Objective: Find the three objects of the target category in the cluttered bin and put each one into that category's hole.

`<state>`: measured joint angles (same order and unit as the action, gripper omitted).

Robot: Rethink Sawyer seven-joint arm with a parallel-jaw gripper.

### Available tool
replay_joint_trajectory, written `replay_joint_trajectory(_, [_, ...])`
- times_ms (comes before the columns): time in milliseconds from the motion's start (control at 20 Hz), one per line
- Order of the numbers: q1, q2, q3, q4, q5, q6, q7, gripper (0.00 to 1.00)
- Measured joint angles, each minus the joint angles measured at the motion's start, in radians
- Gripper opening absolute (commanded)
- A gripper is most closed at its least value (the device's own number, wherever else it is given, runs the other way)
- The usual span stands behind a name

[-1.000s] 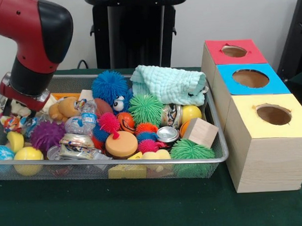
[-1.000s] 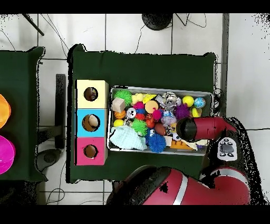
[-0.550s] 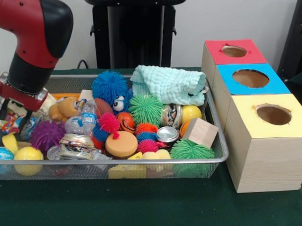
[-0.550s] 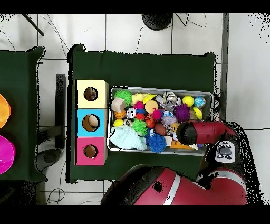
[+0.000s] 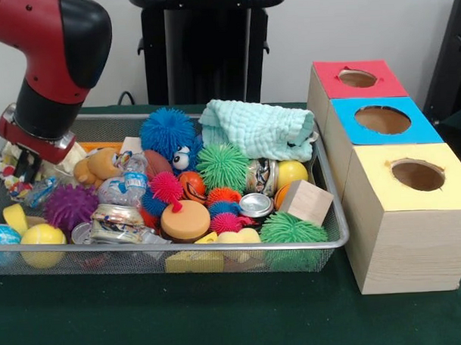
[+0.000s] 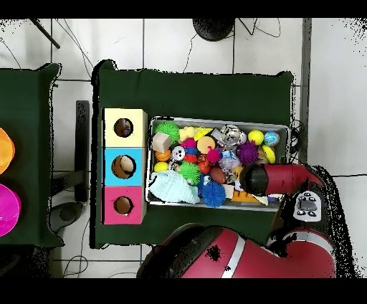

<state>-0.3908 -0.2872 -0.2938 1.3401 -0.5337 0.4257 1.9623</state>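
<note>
A wire mesh bin [image 5: 335,241] holds a heap of toys: a blue spiky ball [image 5: 167,131], a green spiky ball [image 5: 223,167], a purple spiky ball [image 5: 71,206], a mint cloth [image 5: 259,130], a wooden cube [image 5: 306,202], a crushed can [image 5: 256,204] and a plastic bottle [image 5: 125,187]. My gripper [image 5: 20,171] hangs low over the bin's left end, among small colourful items beside an orange plush toy [image 5: 100,166]. From overhead the arm's wrist [image 6: 256,179] covers it. Right of the bin stand a red box [image 5: 360,79], a blue box [image 5: 382,120] and a yellow box [image 5: 418,175], each with a round hole.
Two yellow balls [image 5: 42,236] [image 5: 292,172] lie in the bin. A black stand [image 5: 207,48] rises behind it. Overhead, the boxes [image 6: 124,166] line the bin's left side on a green cloth [image 6: 193,89], and a second green table [image 6: 29,107] stands further left.
The wrist rose slightly over the bin's left end. Some toys at the heap's left end have shifted slightly.
</note>
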Motion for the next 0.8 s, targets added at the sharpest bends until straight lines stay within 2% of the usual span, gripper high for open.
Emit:
replay_joint_trajectory(450, [0.008,-0.028,0.000,0.010,0.027,0.005,0.000,0.00])
replay_joint_trajectory(600, [0.018,-0.070,0.000,0.038,0.039,0.005,0.000,0.00])
replay_joint_trajectory(650, [0.029,-0.109,0.000,0.066,0.047,0.006,0.000,0.00])
replay_joint_trajectory(800, [0.040,-0.144,-0.001,0.086,0.054,0.006,0.000,0.00])
